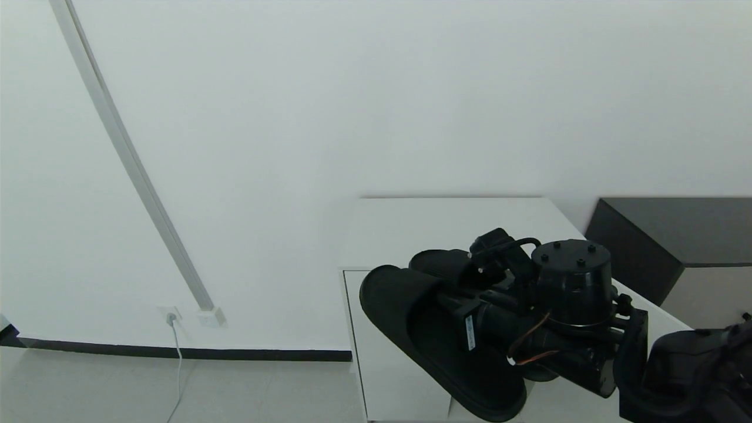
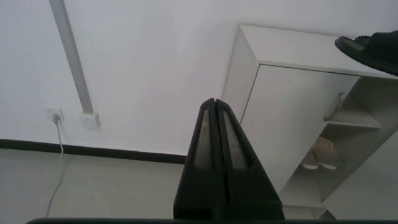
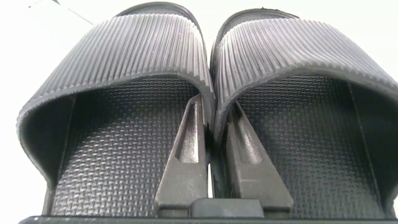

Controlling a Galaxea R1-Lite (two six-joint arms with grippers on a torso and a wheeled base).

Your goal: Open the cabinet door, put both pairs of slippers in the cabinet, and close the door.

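Observation:
A pair of black ribbed slippers [image 1: 411, 317] hangs tilted over the front edge of the white cabinet [image 1: 446, 223]. My right gripper [image 1: 470, 302] is shut on them. In the right wrist view one finger sits inside each slipper [image 3: 143, 124], and the gripper [image 3: 214, 118] pinches their two inner walls together. My left gripper [image 2: 214, 106] is shut and holds nothing, off to the cabinet's [image 2: 280, 124] left, level with its front. The panel with a handle [image 2: 334, 107] is closed. Beside it an open compartment shows shelves with a pale pair of slippers [image 2: 323, 152]. The black slippers' [image 2: 373, 50] tips show above it.
A dark box-shaped unit [image 1: 675, 235] stands right of the cabinet. On the wall to the left are a slanting metal strip [image 1: 129, 158] and a socket with a plugged cable [image 1: 171, 318]. Bare floor lies left of the cabinet.

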